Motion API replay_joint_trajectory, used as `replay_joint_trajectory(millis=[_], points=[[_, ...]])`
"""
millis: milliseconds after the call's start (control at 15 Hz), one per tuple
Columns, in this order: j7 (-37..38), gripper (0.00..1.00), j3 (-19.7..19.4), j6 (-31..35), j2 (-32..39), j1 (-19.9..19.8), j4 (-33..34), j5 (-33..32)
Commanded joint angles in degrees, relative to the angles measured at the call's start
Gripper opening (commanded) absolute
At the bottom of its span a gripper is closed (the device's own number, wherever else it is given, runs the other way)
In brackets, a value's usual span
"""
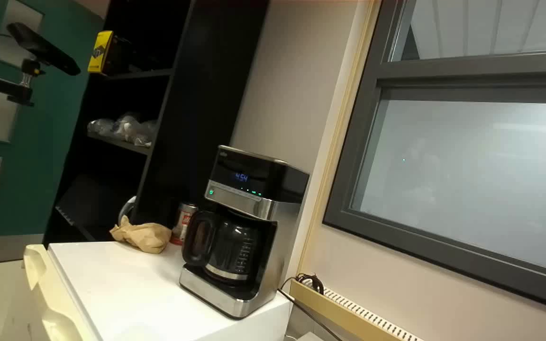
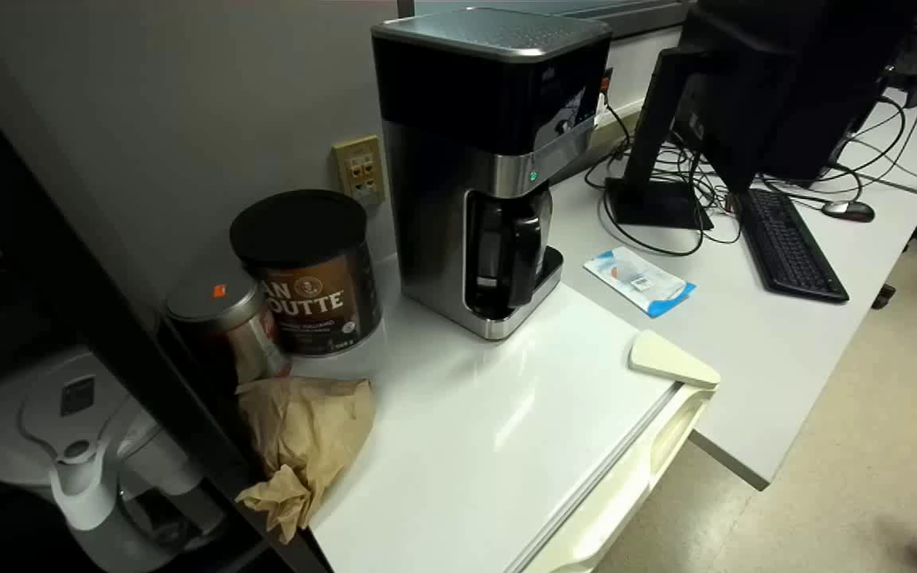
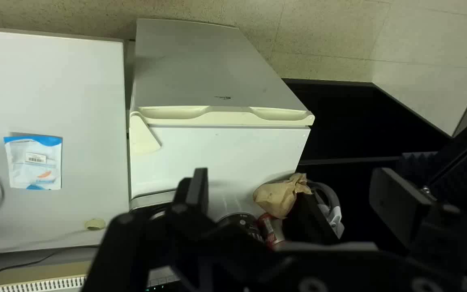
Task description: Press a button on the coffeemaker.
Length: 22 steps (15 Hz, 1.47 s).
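Observation:
The coffeemaker [image 1: 286, 241] is boxy, black and silver, with a dark glass carafe [image 1: 235, 246] in it. It stands upright on a white fridge top [image 1: 131, 289]. Its display [image 1: 241, 177] is lit blue, and the control strip [image 1: 235, 195] below has small green lights. It also shows from the side in an exterior view [image 2: 442, 215]. In the wrist view a piece of the coffeemaker [image 3: 152, 199] shows at lower left; the rest is mostly hidden behind the gripper. My gripper [image 3: 294, 190] is open and empty. The gripper is out of both exterior views.
A brown paper bag [image 2: 307, 438], a metal can [image 2: 228, 326] and a coffee tub [image 2: 307, 270] stand beside the coffeemaker. A black shelf [image 1: 197, 118] rises next to them. A desk [image 2: 729, 350] with a packet [image 2: 640, 280] and a monitor [image 2: 761, 87] adjoins the fridge.

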Motion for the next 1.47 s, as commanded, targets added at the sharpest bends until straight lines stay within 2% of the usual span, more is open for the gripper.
replay_joint_trajectory(millis=[0,800,1133,1400], points=[[-0.6,1.00,0.5,-0.2,0.0,-0.8,0.1,0.6],[-0.7,1.00,1.0,0.9,1.8,-1.3,0.2,-0.1],[0.5,1.00,2.3,5.6,8.5,-3.4,1.2,-1.7],[2.5,1.00,4.5,11.8,16.7,-6.2,2.7,-6.2]])
